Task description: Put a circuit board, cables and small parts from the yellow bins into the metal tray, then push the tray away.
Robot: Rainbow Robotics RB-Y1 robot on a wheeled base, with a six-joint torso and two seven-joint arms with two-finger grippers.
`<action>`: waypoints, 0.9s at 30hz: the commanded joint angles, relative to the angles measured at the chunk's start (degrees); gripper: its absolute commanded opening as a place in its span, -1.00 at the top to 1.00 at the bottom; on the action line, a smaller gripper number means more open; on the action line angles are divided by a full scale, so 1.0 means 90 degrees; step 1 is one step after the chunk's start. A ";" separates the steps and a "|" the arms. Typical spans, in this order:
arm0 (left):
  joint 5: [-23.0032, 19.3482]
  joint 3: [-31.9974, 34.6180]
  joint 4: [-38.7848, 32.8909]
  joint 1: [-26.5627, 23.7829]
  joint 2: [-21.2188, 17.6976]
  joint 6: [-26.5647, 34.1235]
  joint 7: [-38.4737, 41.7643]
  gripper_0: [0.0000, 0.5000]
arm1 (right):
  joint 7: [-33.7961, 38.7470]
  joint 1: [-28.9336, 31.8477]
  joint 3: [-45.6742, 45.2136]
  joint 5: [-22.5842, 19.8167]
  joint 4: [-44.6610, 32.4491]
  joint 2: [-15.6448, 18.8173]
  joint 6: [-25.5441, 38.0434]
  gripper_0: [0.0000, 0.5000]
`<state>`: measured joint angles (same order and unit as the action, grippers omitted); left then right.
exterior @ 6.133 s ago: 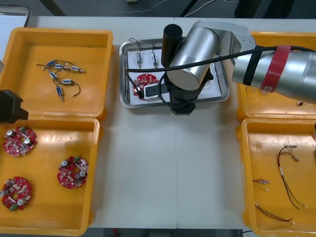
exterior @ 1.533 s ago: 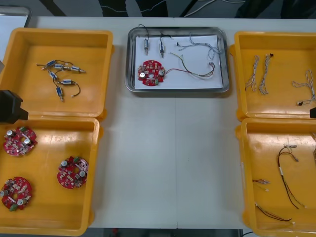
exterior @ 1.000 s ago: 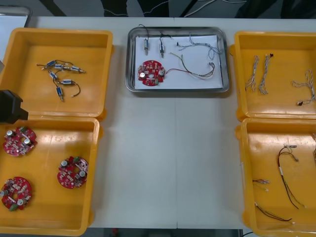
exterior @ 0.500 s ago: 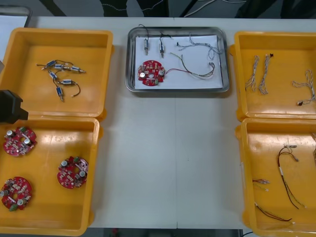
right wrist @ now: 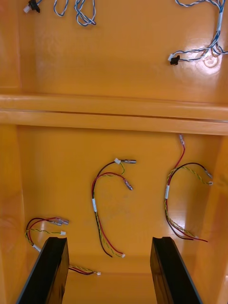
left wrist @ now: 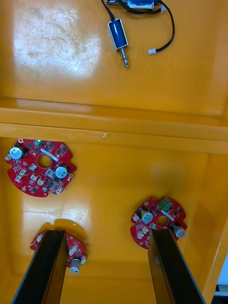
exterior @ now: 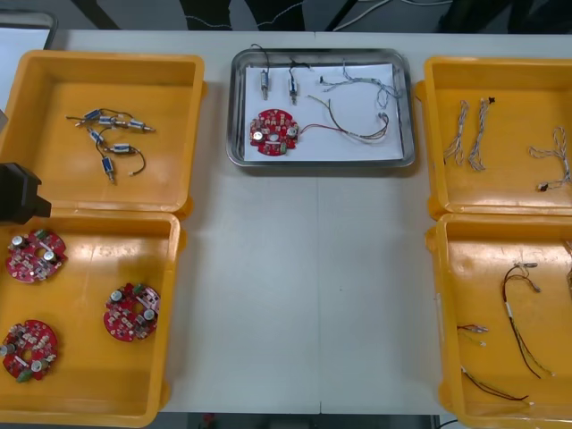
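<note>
The metal tray (exterior: 409, 107) stands at the table's far middle, white inside. In it lie a round red circuit board (exterior: 274, 131), two small metal parts (exterior: 278, 84), a blue and white cable (exterior: 362, 85) and a red and yellow cable (exterior: 353, 127). My left gripper (left wrist: 105, 233) hangs open over the near left yellow bin (left wrist: 114, 185), above three circuit boards (left wrist: 40, 166). My right gripper (right wrist: 108, 240) hangs open over the near right yellow bin (right wrist: 66, 156), above red and yellow cables (right wrist: 107, 199). Nothing is between either pair of fingers.
The far left bin (exterior: 54, 179) holds several small metal parts (exterior: 109, 134) with black leads. The far right bin (exterior: 500, 188) holds blue and white cables (exterior: 471, 121). A black part of the left arm (exterior: 16, 192) shows at the table's left edge. Bare table lies between the bins.
Six seconds ago the right arm reached over the tray; since then it has drawn back to the right and the tray sits farther away. Nothing has moved in the last second.
</note>
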<state>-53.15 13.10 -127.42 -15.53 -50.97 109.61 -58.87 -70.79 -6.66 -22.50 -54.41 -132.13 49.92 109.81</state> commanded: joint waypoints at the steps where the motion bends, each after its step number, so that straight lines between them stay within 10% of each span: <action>1: 0.0026 0.0185 -0.0168 0.0085 0.0078 0.0043 -0.0451 -1.00 | -0.0074 0.0105 0.0019 -0.0058 -0.0173 0.0264 0.0021 -1.00; 27: 0.0026 0.0185 -0.0168 0.0085 0.0078 0.0043 -0.0451 -1.00 | -0.0074 0.0105 0.0019 -0.0058 -0.0173 0.0264 0.0021 -1.00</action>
<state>-53.15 13.10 -127.42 -15.53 -50.97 109.62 -58.87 -70.79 -6.62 -22.49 -54.43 -132.15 49.92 109.81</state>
